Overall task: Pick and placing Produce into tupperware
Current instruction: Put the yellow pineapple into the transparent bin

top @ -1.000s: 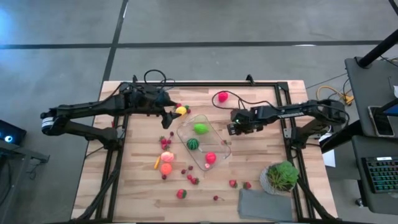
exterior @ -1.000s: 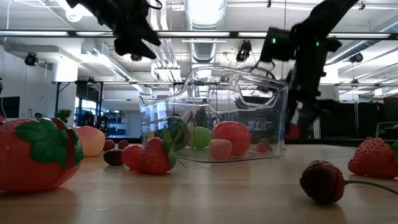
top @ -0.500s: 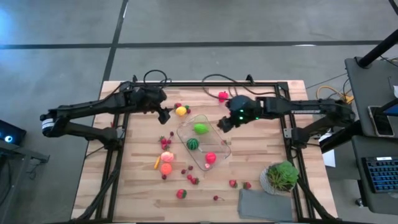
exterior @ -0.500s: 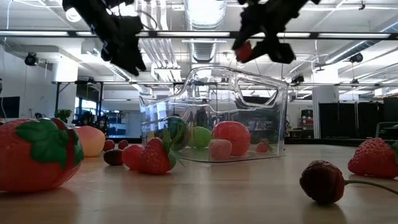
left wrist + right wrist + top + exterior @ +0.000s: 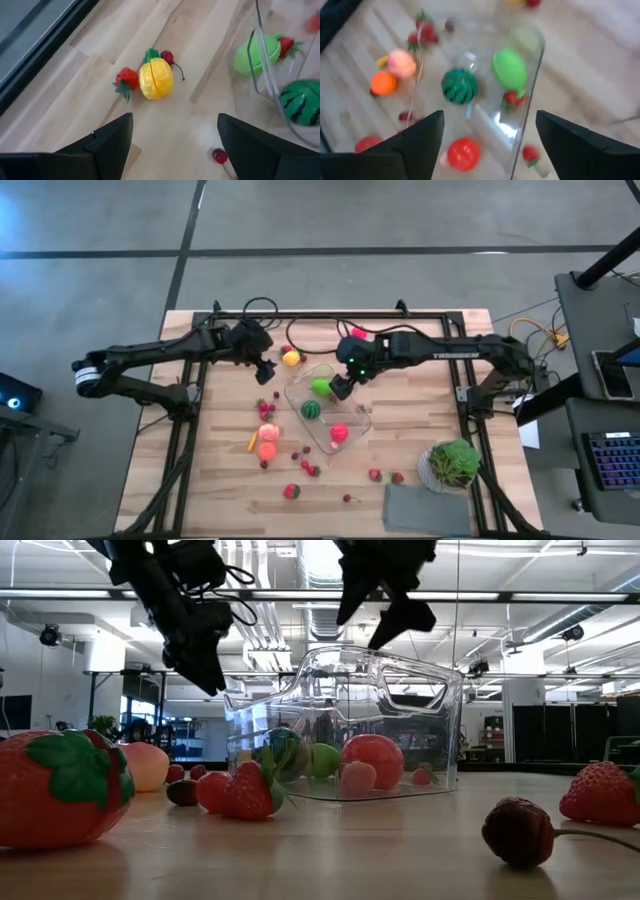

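Observation:
The clear tupperware [image 5: 345, 418] lies slantwise at mid-table and holds a green fruit [image 5: 322, 387], a striped watermelon [image 5: 311, 410], a red fruit [image 5: 339, 433] and a small strawberry [image 5: 512, 97]. My right gripper [image 5: 340, 388] hangs open above the tub's far end, with nothing between its fingers [image 5: 490, 117]. My left gripper [image 5: 265, 368] stands open above the table, left of the tub and just short of a yellow fruit [image 5: 156, 80]. A strawberry [image 5: 126, 78] and a cherry [image 5: 166, 57] lie against that fruit.
More produce lies left of and in front of the tub: a pink fruit [image 5: 268, 432], an orange one [image 5: 266, 451], a carrot [image 5: 251, 442], several strawberries and cherries. A potted plant [image 5: 455, 463] and a grey cloth [image 5: 425, 508] sit at the near right. A dark frame [image 5: 465, 395] edges the table.
My right gripper has risen from the table right of the tub and swung left over the tub's far end, carrying a small strawberry. It has then opened, and the strawberry now lies in the tub beside the green fruit. My left gripper has come down a little.

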You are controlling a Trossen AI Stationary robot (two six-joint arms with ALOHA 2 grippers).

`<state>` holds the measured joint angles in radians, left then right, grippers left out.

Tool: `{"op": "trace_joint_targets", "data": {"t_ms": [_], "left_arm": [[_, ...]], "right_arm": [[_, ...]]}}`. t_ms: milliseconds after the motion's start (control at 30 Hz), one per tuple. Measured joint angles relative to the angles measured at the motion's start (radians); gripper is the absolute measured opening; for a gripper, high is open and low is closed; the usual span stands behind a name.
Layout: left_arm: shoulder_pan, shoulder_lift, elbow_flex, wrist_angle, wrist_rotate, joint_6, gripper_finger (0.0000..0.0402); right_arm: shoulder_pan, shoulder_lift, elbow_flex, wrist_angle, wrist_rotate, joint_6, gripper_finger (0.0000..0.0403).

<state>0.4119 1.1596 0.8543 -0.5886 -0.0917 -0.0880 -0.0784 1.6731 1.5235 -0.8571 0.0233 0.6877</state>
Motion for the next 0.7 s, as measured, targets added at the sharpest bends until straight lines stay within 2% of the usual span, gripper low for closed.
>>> {"op": "trace_joint_targets", "data": {"t_ms": [267,467,633,700], "left_arm": [[0.019,0.078,-0.012,0.049,-0.001,0.298,0.0276],[0.02,0.189,-0.013,0.173,-0.03,0.441,0.0276],[0.02,0.262,0.005,0.217,-0.178,0.437,0.0276],[0.02,0.282,0.01,0.212,-0.205,0.415,0.0276]], "right_arm": [[0.036,-0.153,0.045,-0.114,0.324,-0.005,0.0332],[0.05,-0.278,0.041,-0.224,0.383,0.076,0.0342],[0.065,-0.345,0.015,-0.275,0.409,0.132,0.0349],[0.073,-0.364,0.005,-0.28,0.422,0.137,0.035]]}}
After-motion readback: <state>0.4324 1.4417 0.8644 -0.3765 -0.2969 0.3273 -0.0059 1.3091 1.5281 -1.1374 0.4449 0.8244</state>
